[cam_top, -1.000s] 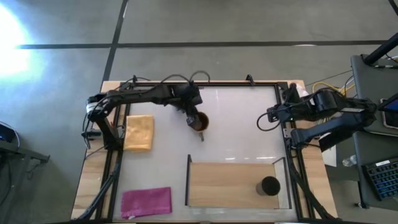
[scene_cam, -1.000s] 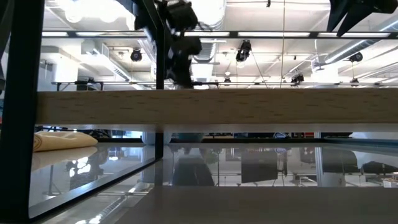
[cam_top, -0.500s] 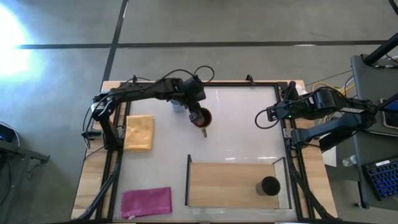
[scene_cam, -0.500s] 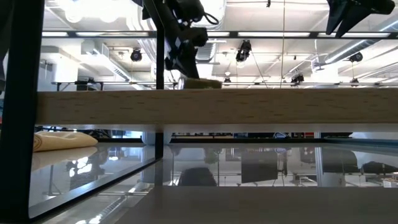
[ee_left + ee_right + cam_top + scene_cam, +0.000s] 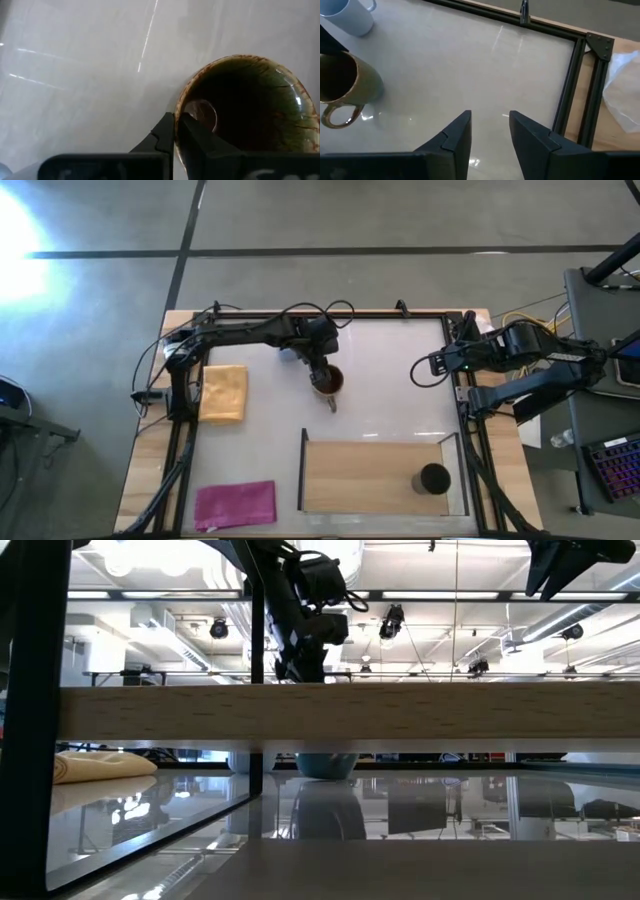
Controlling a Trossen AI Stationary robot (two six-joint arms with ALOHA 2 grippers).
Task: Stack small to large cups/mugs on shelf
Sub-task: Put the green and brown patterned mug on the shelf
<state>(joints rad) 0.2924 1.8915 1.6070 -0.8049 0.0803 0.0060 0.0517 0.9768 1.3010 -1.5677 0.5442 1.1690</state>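
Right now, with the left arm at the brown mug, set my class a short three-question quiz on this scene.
1. True or false: the left gripper has its fingers shut on the rim of the brown mug.
2. Which cup already stands on the shelf? A) light blue mug B) black cup C) brown mug
3. Fill in: the right gripper waits near the table's right edge with its fingers ____.

Key: 1 true. 2 B, the black cup. 3 open.
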